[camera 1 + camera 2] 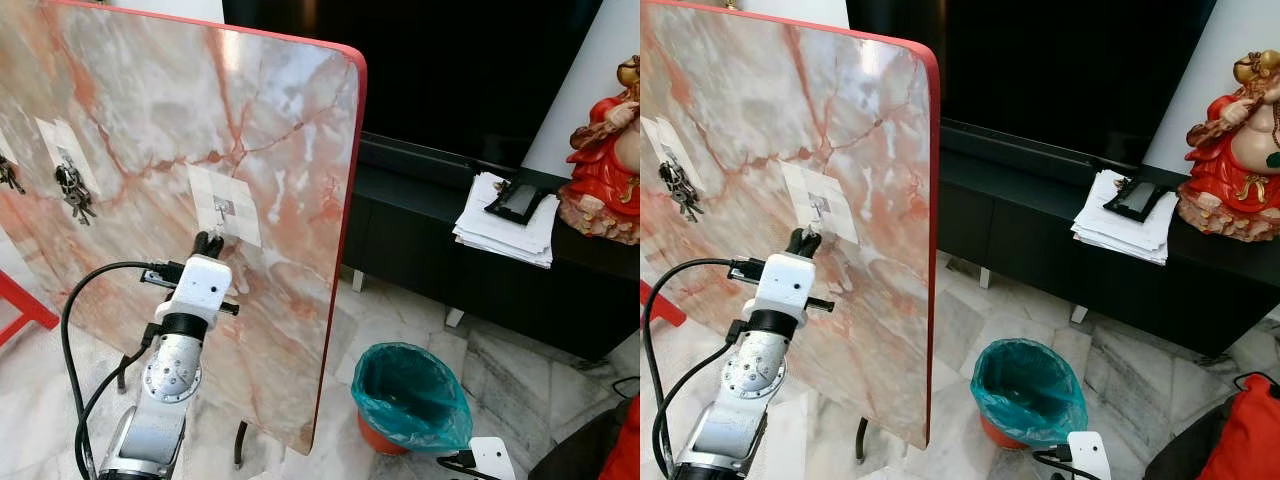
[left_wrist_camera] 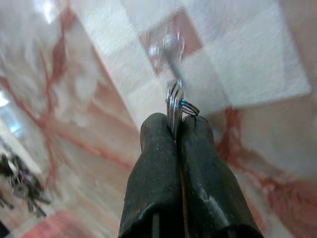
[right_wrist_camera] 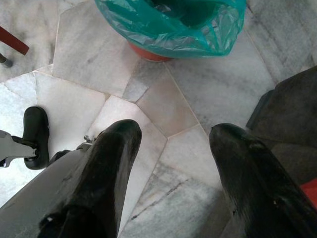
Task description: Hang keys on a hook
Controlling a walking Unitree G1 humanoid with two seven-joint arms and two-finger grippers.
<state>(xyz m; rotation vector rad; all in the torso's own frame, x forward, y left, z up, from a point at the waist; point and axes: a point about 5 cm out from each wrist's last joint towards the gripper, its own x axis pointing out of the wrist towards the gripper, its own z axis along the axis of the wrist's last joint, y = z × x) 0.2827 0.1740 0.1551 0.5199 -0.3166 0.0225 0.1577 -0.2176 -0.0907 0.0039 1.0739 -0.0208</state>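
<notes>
At the bottom of the head views, lower left of the frame, the silver left arm reaches up toward the upright marble board (image 1: 150,120), its cable looping beside it. The left gripper (image 1: 209,243) has its jaws pressed together, pinching the key ring (image 2: 177,101); in the left wrist view the wire loops stick out from between the black fingertips (image 2: 158,134), right under the hook (image 2: 171,49). The hook sits on a pale square patch (image 1: 226,205) near the middle of the board, and the ring seems to touch the hook's stem, though the blur makes it hard to say whether it is actually over it. In the lower right corner of the frame the right gripper (image 3: 171,144) hangs low with its jaws spread wide over the marble floor (image 3: 163,104), close to a bin (image 1: 410,395) lined with a teal bag. Farther left on the board, another bunch of keys (image 1: 74,190) hangs from a second patch. Beyond the board, on the right, a dark low cabinet (image 1: 430,230) carries a stack of papers (image 1: 505,225) with a dark device (image 1: 517,201) on top, and a red figurine (image 1: 605,165) stands at the right edge.
</notes>
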